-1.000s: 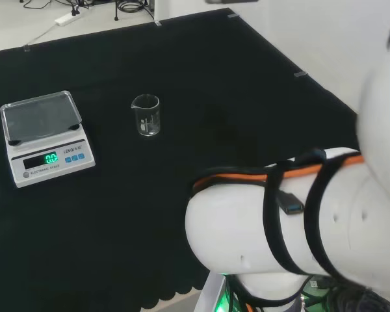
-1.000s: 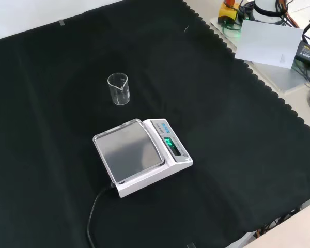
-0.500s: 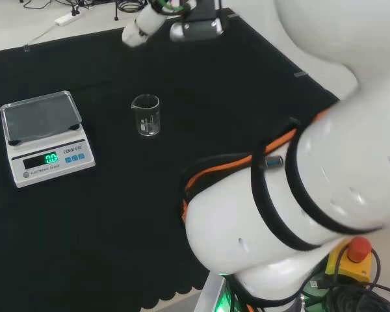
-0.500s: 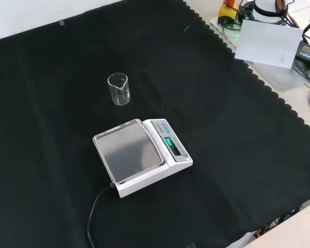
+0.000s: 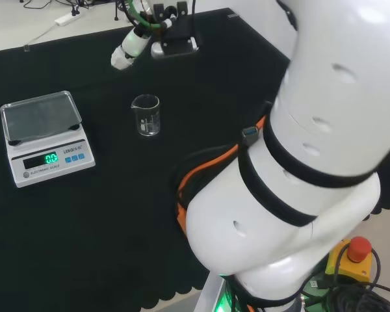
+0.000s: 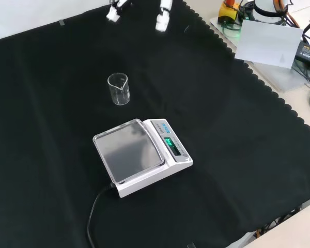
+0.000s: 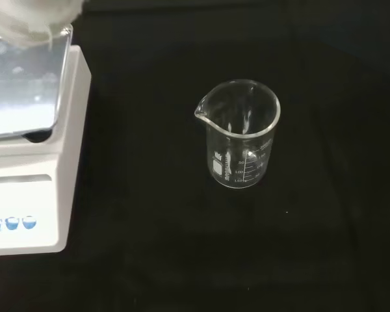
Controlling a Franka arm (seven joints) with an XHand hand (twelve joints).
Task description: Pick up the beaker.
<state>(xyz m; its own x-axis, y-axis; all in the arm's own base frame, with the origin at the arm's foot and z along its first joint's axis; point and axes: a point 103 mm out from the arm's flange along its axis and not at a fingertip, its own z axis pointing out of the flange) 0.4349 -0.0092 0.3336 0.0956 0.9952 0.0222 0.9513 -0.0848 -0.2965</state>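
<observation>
While hand [image 6: 163, 13] hovers at beaker's [image 6: 119, 89] one o'clock, front view, nothing lifted. Fingers apparently straight, holding nothing; approach, grasp, lift all outstanding.

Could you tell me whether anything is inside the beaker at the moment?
The beaker looks empty: the wrist view shows black cloth through its clear wall and no visible liquid or solid. It stands upright on the cloth beside the scale. A thin film of clear liquid could not be ruled out.

scale [image 6: 143, 156]: white, lower centre of my front view, display lit green | cable [image 6: 95, 206]: trails toward bottom edge | tabletop [image 6: 232, 155]: black cloth
</observation>
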